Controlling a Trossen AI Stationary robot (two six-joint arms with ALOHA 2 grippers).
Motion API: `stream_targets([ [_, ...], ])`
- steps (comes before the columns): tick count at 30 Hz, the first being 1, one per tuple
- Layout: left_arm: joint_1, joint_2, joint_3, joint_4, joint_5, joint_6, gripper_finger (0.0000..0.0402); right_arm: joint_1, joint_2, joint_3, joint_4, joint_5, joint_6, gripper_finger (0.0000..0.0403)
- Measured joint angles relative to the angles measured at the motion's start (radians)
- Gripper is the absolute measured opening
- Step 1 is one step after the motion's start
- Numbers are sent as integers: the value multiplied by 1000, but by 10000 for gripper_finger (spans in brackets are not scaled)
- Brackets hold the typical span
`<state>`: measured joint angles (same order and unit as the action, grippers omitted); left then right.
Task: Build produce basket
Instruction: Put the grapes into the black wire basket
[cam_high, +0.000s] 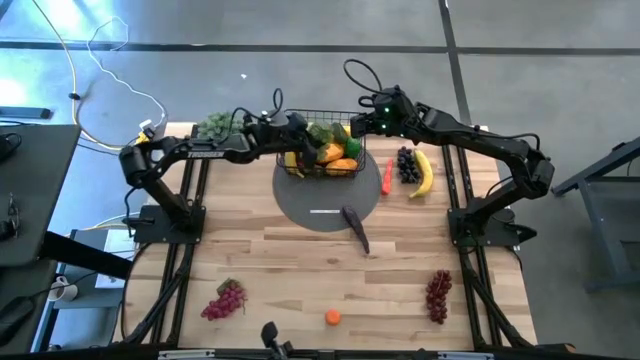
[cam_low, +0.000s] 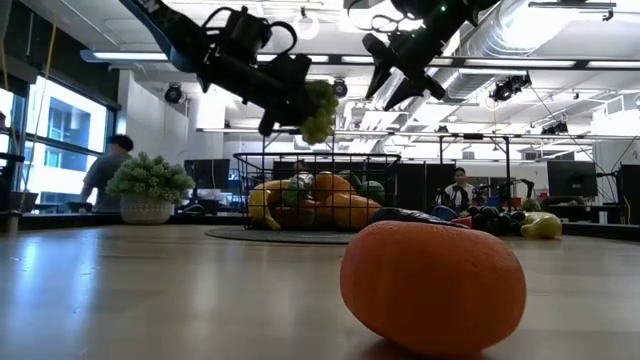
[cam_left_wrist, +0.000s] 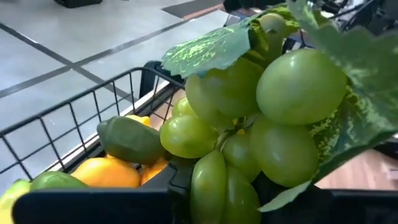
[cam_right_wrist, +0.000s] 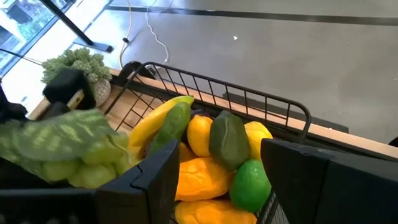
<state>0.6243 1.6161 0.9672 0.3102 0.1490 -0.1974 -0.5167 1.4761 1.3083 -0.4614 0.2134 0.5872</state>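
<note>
A full wire basket (cam_high: 322, 152) sits under the left gripper (cam_low: 300, 105), jaws pinching leafy green grapes (cam_low: 318, 108); right gripper (cam_low: 392, 72) jaws spread.

Shot from overhead, straight down on the whole table (cam_high: 300, 270). Shot level from tabletop height, facing the room beyond. Shot close from each wrist, all four sharing the basket (cam_high: 322, 150).

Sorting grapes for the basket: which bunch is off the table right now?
The green grapes, held by the left tool above the basket. The dark bunch and two red bunches lie on the table.
</note>
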Motion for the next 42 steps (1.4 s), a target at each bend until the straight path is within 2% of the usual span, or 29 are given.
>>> stream_targets([
  [4, -20, 42, 0, 58, -9, 2, 64, 0, 0, 0, -6, 1, 0, 206],
  [13, -56, 106, 0, 122, -161, 26, 66, 0, 0, 0, -21, -1, 19, 206],
  [18, -58, 111, -1, 134, -191, 51, 81, 0, 0, 0, -30, -11, 19, 206],
  [25, -68, 111, -1, 112, -184, 133, 126, 0, 0, 0, -30, -13, 19, 206],
  [33, -125, 111, -1, 99, -193, 218, 200, 0, 0, 0, -53, -14, 19, 206],
  [38, -141, 111, -1, 92, -238, 184, 242, 0, 0, 0, -83, -24, 19, 206],
  [42, -136, 107, 0, 79, -213, 91, 258, 0, 0, 0, -90, -23, 18, 206],
])
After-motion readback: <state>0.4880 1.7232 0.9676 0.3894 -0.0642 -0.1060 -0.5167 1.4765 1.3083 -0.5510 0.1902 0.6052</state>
